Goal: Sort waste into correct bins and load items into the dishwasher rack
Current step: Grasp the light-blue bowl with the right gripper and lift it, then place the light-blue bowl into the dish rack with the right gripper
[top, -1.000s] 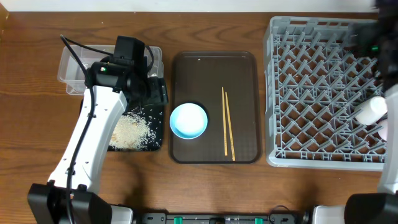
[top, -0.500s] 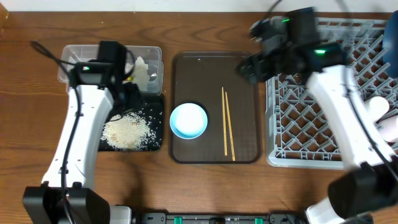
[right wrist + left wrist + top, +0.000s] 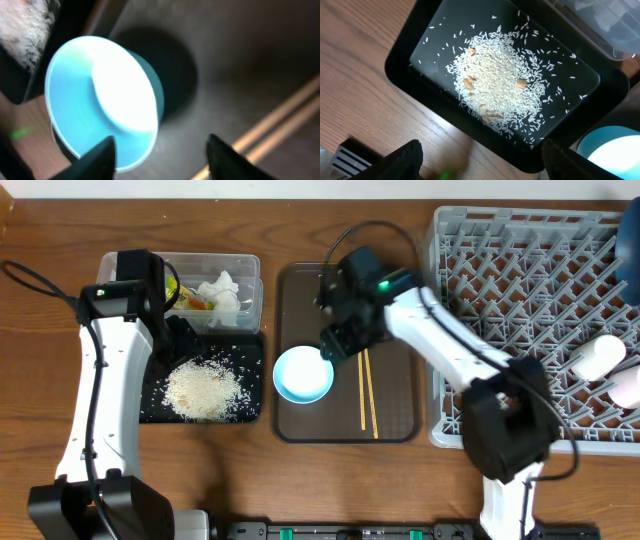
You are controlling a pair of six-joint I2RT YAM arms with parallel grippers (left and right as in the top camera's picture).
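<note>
Right gripper (image 3: 337, 340) (image 3: 392, 290) swung from dishwasher rack (image 3: 520, 310) to above light blue bowl (image 3: 303, 373), fingers spread | bowl on brown serving tray, table centre | left gripper (image 3: 480, 162) spread over rice (image 3: 495, 85) in black tray (image 3: 401, 59)

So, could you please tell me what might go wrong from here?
The right end effector is open at the rim of the light blue bowl; a pinch on that thin rim might slip or tip it.
The chopsticks lie loose beside it on the brown tray and could get knocked.
A shoved bowl could bump the black tray of rice.
</note>
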